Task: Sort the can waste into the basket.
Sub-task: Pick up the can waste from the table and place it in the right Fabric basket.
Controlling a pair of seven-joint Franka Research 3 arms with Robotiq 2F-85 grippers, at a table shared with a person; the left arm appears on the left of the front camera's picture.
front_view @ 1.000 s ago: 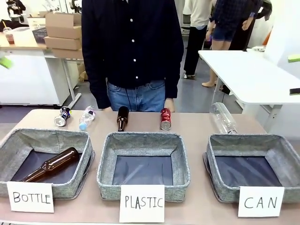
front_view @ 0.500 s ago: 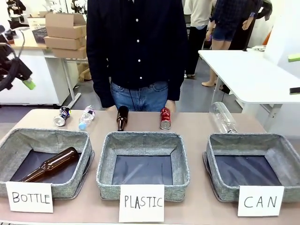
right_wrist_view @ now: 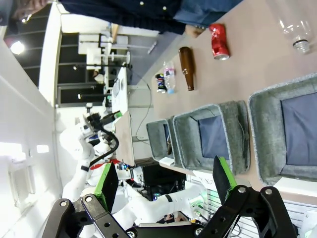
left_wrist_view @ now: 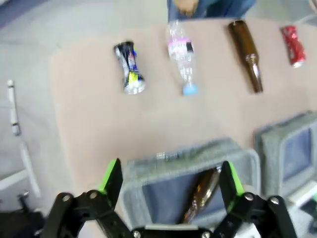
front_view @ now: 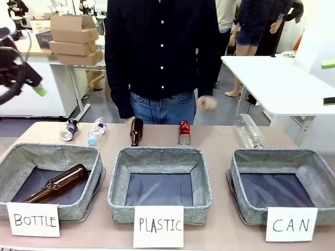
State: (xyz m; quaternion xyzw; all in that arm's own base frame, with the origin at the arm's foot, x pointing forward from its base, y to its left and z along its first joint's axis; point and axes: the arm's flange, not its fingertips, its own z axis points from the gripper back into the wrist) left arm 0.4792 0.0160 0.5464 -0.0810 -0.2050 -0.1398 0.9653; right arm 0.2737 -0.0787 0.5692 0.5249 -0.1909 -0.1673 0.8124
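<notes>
Two cans are lying along the far edge of the table (front_view: 217, 140), both outside the baskets. The red can (front_view: 185, 132) is resting just right of the middle, with a brown bottle (front_view: 136, 131) to its left. The crushed can (front_view: 69, 129) is resting at the far left, just beside a small plastic bottle (front_view: 97, 130).

The CAN basket (front_view: 275, 155) is sitting at the right end of the row of three, its dark bottom showing, and the white card (front_view: 291, 225) is leaning at its front. A large clear bottle (front_view: 249, 130) is lying just behind its far rim. The PLASTIC basket (front_view: 159, 152) is sitting in the middle, and the BOTTLE basket (front_view: 52, 149) at the left is holding a second brown bottle (front_view: 57, 183).

The left tool (left_wrist_view: 171, 171) is hanging high over the left end of the table with its green-padded fingers spread wide, gripping nothing. In its wrist view it is looking down on the BOTTLE basket, with the crushed can lying beyond. The right tool (right_wrist_view: 166, 171) is also standing wide open and gripping nothing, raised on the robot's side of the table, well apart from the red can.

The person (front_view: 162, 52) is standing at the far side, one hand (front_view: 208, 103) showing blurred above the red can
</notes>
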